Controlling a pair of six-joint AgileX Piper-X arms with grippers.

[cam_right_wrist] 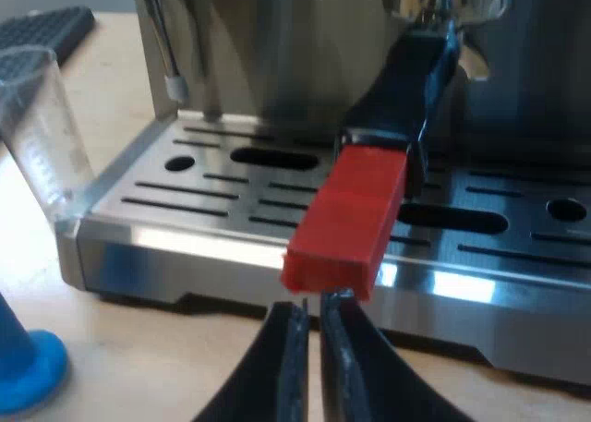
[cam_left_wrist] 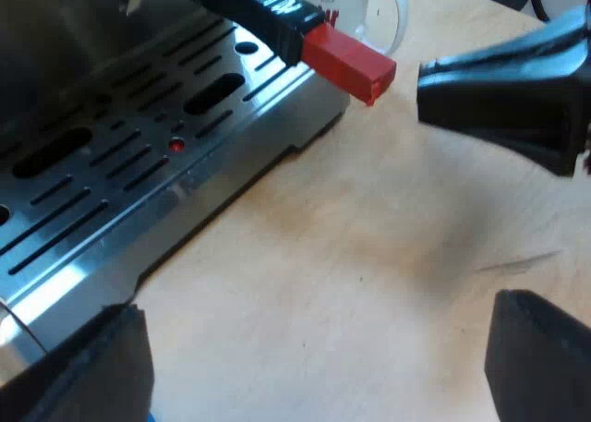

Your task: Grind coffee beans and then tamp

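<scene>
Holder [cam_right_wrist: 406, 80] locked into espresso machine [cam_right_wrist: 277, 43] front. Dark handle reaches out over drip tray [cam_right_wrist: 185, 247], red end [cam_right_wrist: 346, 219] overhanging tray's edge. Likely stiff metal, fairly heavy, handle hard and smooth. Best hold: across red end's flat sides, firm grip, expect resistance on twist.

Right gripper [cam_right_wrist: 309, 357] just off tray's edge, under red end, fingers almost together, holding nothing. Left gripper [cam_left_wrist: 319, 385] over counter [cam_left_wrist: 369, 256] beside tray, fingers spread wide, empty.

Measuring glass [cam_right_wrist: 42, 126] at tray's corner, blue tamper [cam_right_wrist: 23, 371] near that corner. Mug [cam_left_wrist: 374, 6] beyond tray's other corner.
</scene>
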